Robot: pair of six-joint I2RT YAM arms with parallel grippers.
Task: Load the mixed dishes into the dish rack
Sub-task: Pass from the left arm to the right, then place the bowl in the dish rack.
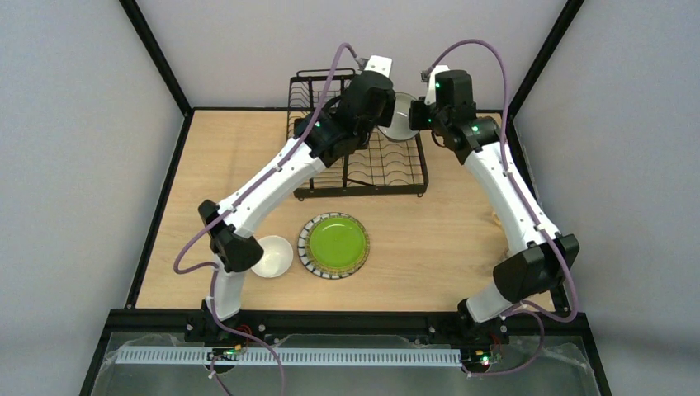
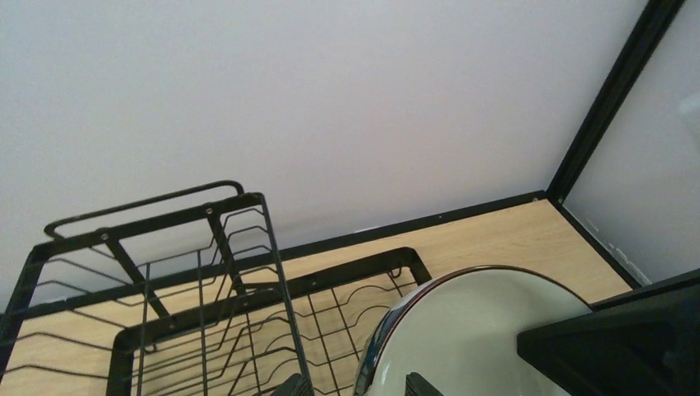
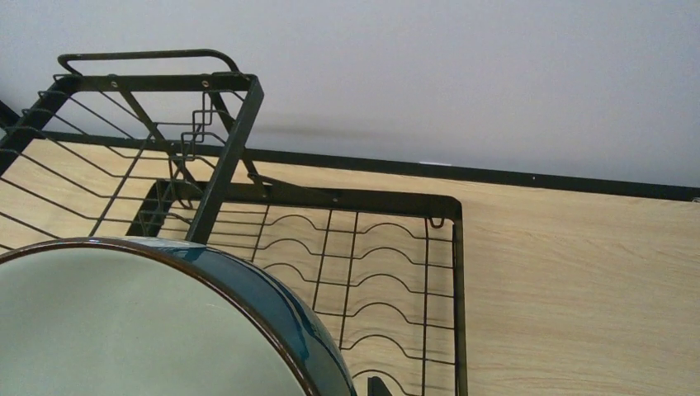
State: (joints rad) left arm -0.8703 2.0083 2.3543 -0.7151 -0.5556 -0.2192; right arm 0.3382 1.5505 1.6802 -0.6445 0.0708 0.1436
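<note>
The blue-outside bowl [image 1: 403, 115] hangs on edge above the back right of the dish rack [image 1: 363, 161], between both grippers. My right gripper [image 1: 417, 115] is shut on its rim. In the right wrist view the bowl [image 3: 124, 330] fills the lower left, and one fingertip [image 3: 376, 386] shows outside the blue wall. My left gripper [image 1: 386, 111] is open. Its fingers [image 2: 289, 386] straddle the rim of the bowl [image 2: 479, 330] without pinching it. The green plate [image 1: 333, 244] with its striped rim and the white bowl [image 1: 272, 256] lie on the table near the front.
The rack's raised basket tier [image 2: 148, 247] stands at the rack's left back, and the flat slotted tray [image 3: 371, 272] lies under the bowl. Black frame posts and grey walls close the table at the back and sides. The left arm spans over the rack's left half.
</note>
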